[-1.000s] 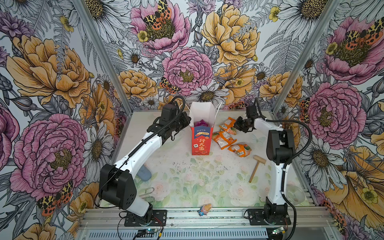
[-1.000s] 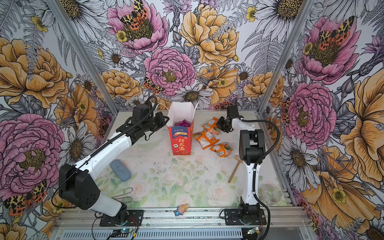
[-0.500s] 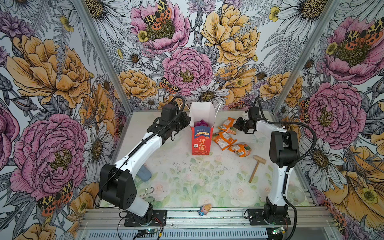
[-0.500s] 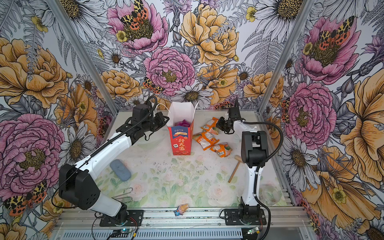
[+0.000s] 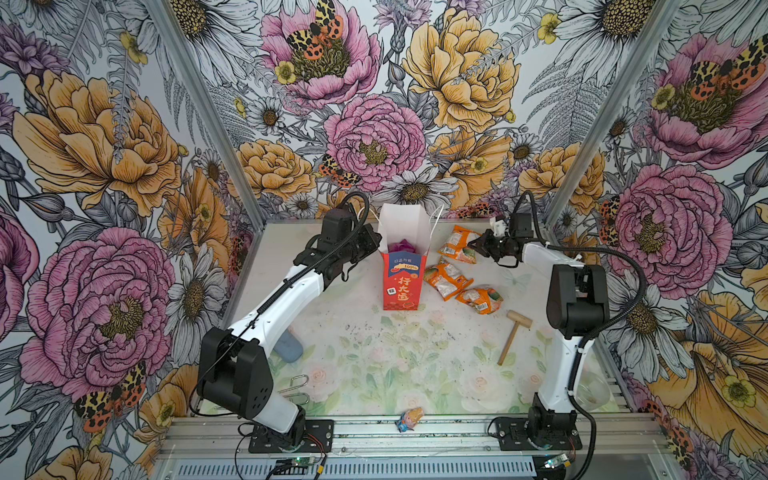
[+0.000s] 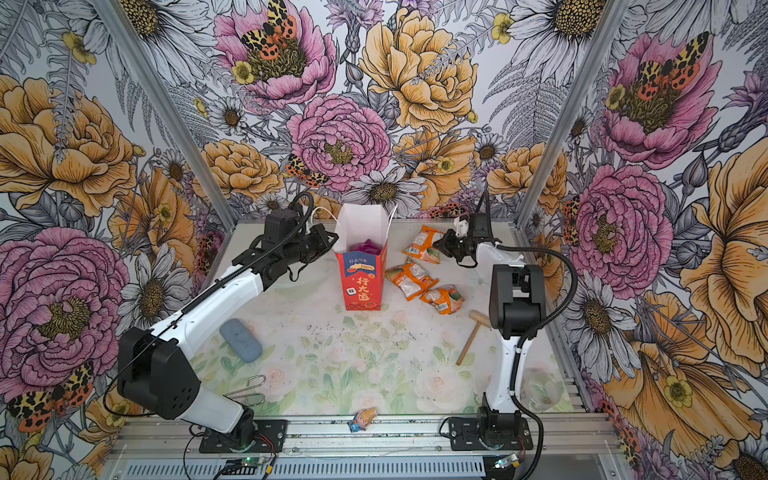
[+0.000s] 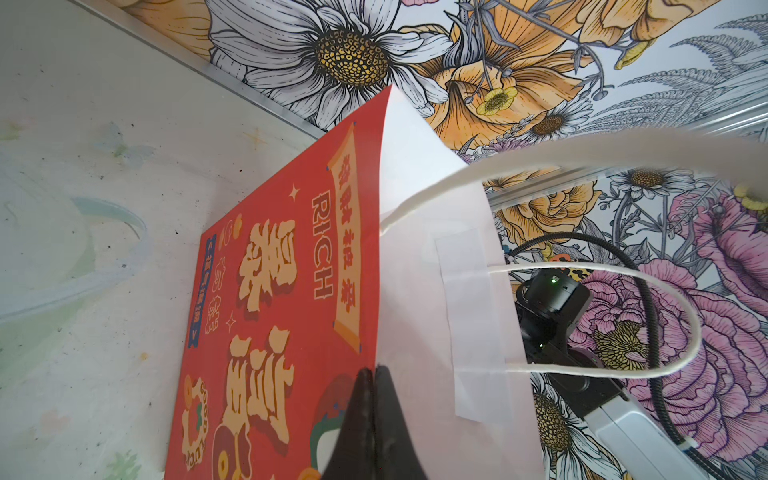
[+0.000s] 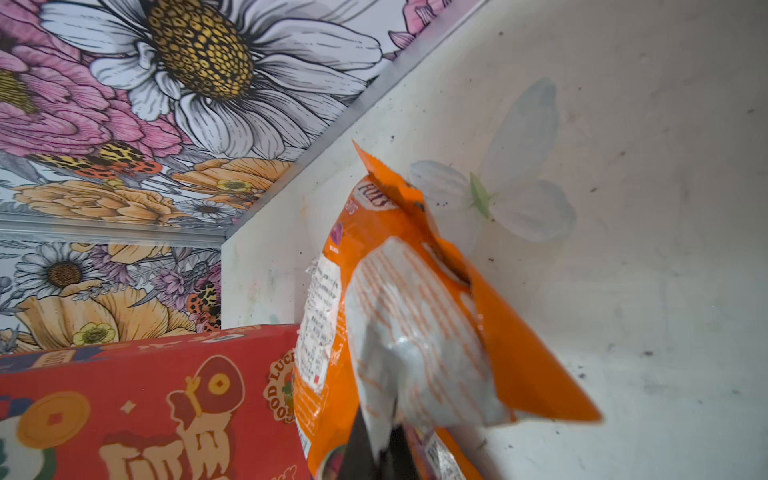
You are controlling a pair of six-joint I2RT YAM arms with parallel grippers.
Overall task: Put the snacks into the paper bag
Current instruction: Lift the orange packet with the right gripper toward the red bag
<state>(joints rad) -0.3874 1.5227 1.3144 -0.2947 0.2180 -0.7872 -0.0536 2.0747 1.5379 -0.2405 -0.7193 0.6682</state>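
Note:
The red paper bag [image 5: 405, 276] [image 6: 363, 279] stands open at the back middle in both top views. A purple packet [image 5: 400, 245] [image 6: 365, 248] shows inside it. My left gripper [image 5: 376, 246] [image 7: 372, 372] is shut on the bag's rim [image 7: 380, 291], pinching red outside and white inside. My right gripper [image 5: 472, 245] [image 8: 380, 446] is shut on the end of an orange packet [image 5: 457, 244] [image 8: 415, 332], right of the bag. Two more orange packets [image 5: 446, 281] [image 5: 480, 299] lie on the table just in front of it.
A small wooden mallet [image 5: 513, 338] lies front right of the packets. A wrapped candy [image 5: 409, 417] sits at the front edge. A blue-grey pad [image 6: 241, 340] and a wire clip [image 6: 249, 392] lie by the left arm. A clear cup [image 6: 540, 388] stands at the front right.
The right arm's elbow has swung a little to the right while its gripper keeps hold of the orange packet. The left arm and the bag have not moved.

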